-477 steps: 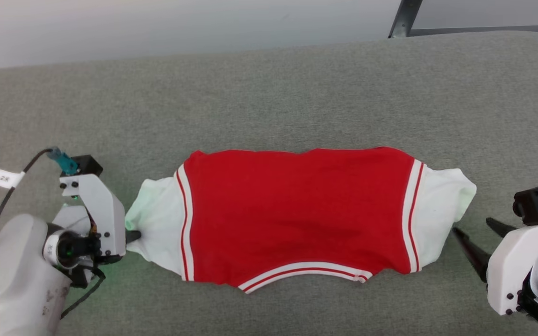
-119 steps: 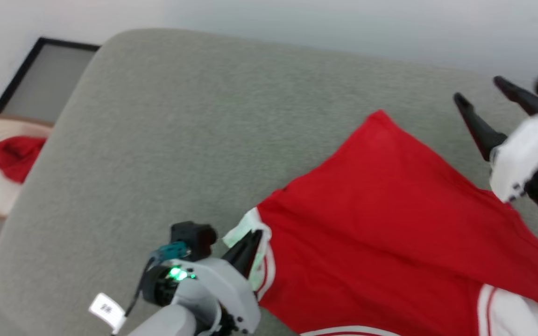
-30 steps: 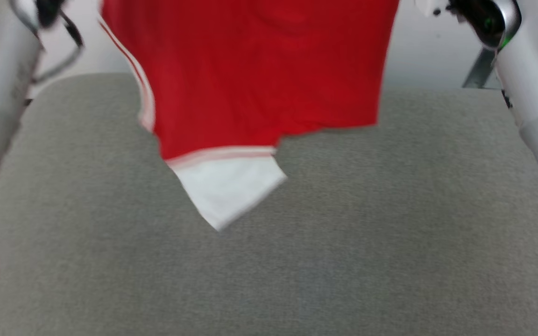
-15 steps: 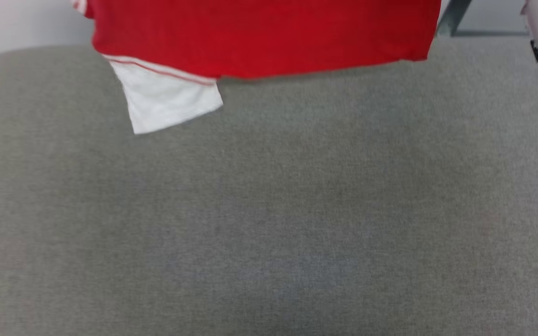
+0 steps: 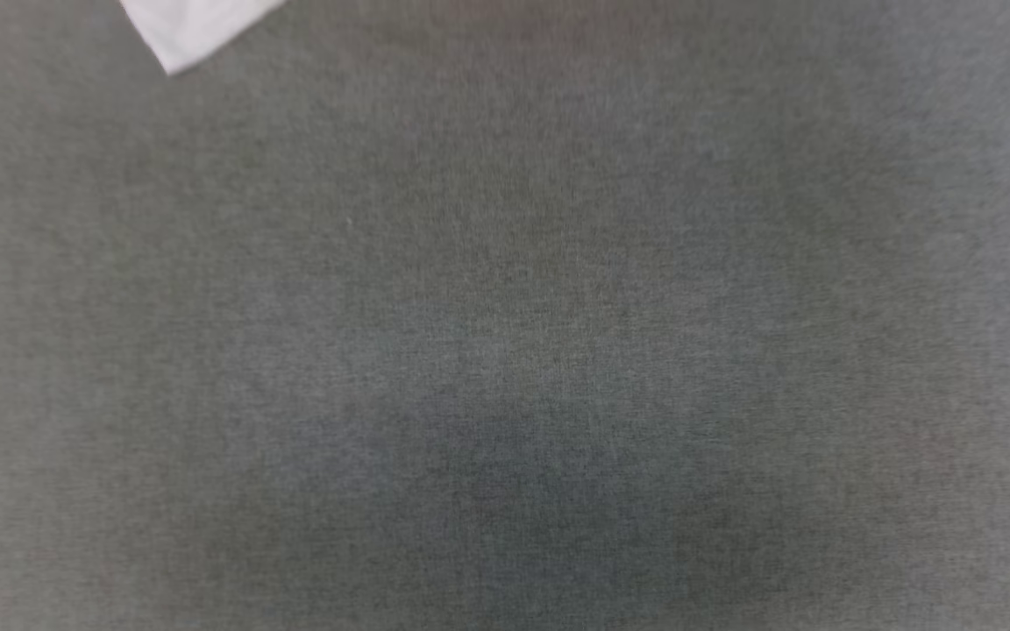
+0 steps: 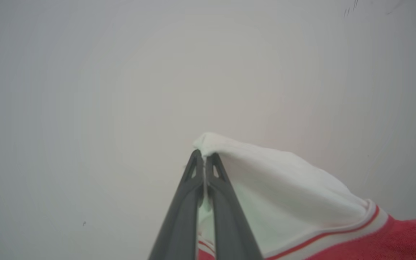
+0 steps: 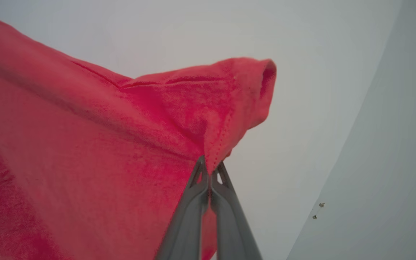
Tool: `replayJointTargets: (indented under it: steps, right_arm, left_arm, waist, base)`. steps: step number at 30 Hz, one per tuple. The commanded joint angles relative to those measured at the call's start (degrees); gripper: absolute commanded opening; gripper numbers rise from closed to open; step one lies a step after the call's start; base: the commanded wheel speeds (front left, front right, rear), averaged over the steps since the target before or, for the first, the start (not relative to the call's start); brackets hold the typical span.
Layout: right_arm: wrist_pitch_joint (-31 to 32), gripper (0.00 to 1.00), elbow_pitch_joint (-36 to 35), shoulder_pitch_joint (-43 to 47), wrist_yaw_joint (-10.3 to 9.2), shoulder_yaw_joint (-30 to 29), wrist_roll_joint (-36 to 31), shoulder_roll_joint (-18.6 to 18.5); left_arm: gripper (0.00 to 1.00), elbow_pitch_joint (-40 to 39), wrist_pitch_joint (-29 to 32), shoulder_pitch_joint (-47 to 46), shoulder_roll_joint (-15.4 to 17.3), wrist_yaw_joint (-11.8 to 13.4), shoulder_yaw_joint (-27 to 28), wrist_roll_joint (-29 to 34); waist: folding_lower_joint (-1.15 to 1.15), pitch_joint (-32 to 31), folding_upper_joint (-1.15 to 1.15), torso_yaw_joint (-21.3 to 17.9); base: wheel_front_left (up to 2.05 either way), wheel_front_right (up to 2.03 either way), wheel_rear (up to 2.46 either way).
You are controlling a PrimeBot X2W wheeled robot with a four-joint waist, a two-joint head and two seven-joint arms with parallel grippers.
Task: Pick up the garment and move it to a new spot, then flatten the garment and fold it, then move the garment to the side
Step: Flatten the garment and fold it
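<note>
The garment hangs in the air between both arms. In the left wrist view my left gripper (image 6: 204, 156) is shut on a white corner of the garment (image 6: 280, 184), whose red-and-white stripe trim and red body trail off to the lower right. In the right wrist view my right gripper (image 7: 211, 165) is shut on a stitched red edge of the garment (image 7: 85, 144), which spreads to the left. In the head view just a white tip of the garment (image 5: 189, 26) shows at the top left, above the grey cushion.
The grey fabric cushion (image 5: 558, 350) spans the head view. Behind both grippers stands a pale wall (image 6: 121, 90), with a corner line and a few small specks (image 7: 316, 211) at the right.
The head view has swung down, so the hanging garment has slid up out of it until only its white tip remains. The pale forearm at the right edge has left the picture.
</note>
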Motion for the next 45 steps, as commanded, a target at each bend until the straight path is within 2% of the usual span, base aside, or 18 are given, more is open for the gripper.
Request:
replayJointTargets:
  steps: [1,7,17,22,28,35,38,41,45]
  right_arm:
    - [-1.29,0.0,0.61,-1.65,-0.04,-1.63,-1.04,-0.47]
    - [-2.31,0.0,1.93,-0.73,-0.04,-3.61,-4.48,-0.05]
    - [-2.04,0.0,2.69,3.22,-0.04,-2.3,-7.28,-0.6]
    - [-0.79,0.0,2.81,8.69,-0.04,0.5,-5.56,-0.37]
    - [0.63,0.0,0.4,17.85,-0.04,5.5,-0.69,-1.6]
    - [5.12,0.0,-8.55,31.49,-0.04,12.03,9.46,-6.71]
    - [6.63,0.0,-14.08,37.57,-0.04,14.54,13.77,-10.86]
    - [6.85,0.0,-19.83,43.7,-0.04,16.03,17.35,-14.91]
    - [6.56,0.0,-26.71,52.42,-0.04,16.39,20.17,-19.36]
  left_arm:
    - [0.0,0.03,-1.17,-2.49,-0.63,0.51,0.7,-0.36]
    - [0.0,0.74,-2.47,-2.13,-2.49,-1.08,0.46,-0.41]
    - [0.0,0.64,-2.96,4.58,-3.01,-2.95,1.19,-2.8]
    - [0.0,-1.56,-1.9,12.84,-3.71,-3.18,-0.98,-4.93]
    - [0.0,-7.01,0.84,25.12,-2.46,-3.15,-3.73,-9.64]
    - [0.0,-14.84,2.81,40.43,0.13,-3.17,-7.4,-12.84]
    - [0.0,-18.84,3.46,46.98,1.42,-2.88,-8.48,-13.45]
    - [0.0,-24.65,3.92,53.55,3.66,-0.47,-8.93,-14.31]
    - [0.0,-36.14,5.07,63.34,7.71,4.71,-8.96,-16.19]
  waist:
    - [0.0,5.9,0.0,-0.31]
    - [0.0,8.19,0.0,2.32]
    - [0.0,4.35,0.0,5.53]
    - [0.0,-0.29,0.0,6.56]
    - [0.0,-7.54,0.0,7.85]
    - [0.0,-15.16,0.0,9.34]
    - [0.0,-17.79,0.0,9.92]
    - [0.0,-19.86,0.0,10.33]
    - [0.0,-21.53,0.0,10.69]
  base:
    - [0.0,0.0,0.0]
    - [0.0,0.0,0.0]
    - [0.0,0.0,0.0]
    - [0.0,0.0,0.0]
    - [0.0,0.0,0.0]
    - [0.0,0.0,0.0]
    - [0.0,0.0,0.0]
    - [0.0,0.0,0.0]
    - [0.0,0.0,0.0]
